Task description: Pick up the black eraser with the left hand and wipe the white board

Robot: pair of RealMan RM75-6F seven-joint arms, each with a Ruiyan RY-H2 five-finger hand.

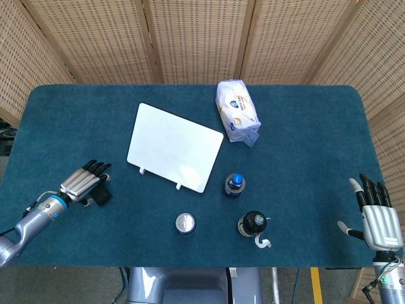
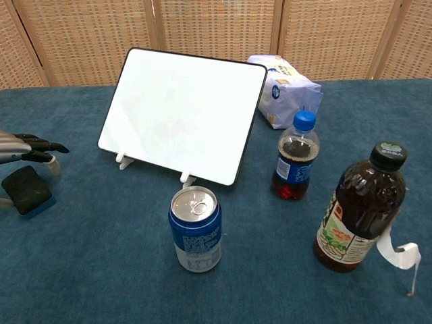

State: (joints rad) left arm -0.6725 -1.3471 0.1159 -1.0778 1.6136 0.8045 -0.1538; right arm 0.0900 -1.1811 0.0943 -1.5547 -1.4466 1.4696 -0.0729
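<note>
On the blue desk [image 1: 304,158] stand one blue can [image 2: 195,228], two bottles and one white bag [image 2: 287,90]; their labels are too small to read. The big dark bottle [image 2: 360,209] stands near right, the small blue-capped bottle [image 2: 293,156] beyond it. At near left, the left hand [image 1: 83,181] hovers over one black eraser [image 2: 27,190], fingers spread, gripping nothing. The right hand [image 1: 378,215] hovers open at the near right. One white board [image 2: 182,115] leans further back.

Left robot hand [image 1: 83,182] over the black eraser [image 1: 101,194]
White board [image 1: 174,147] stands mid-worktop; right robot hand [image 1: 378,215] hovers spread at the near right.
</note>
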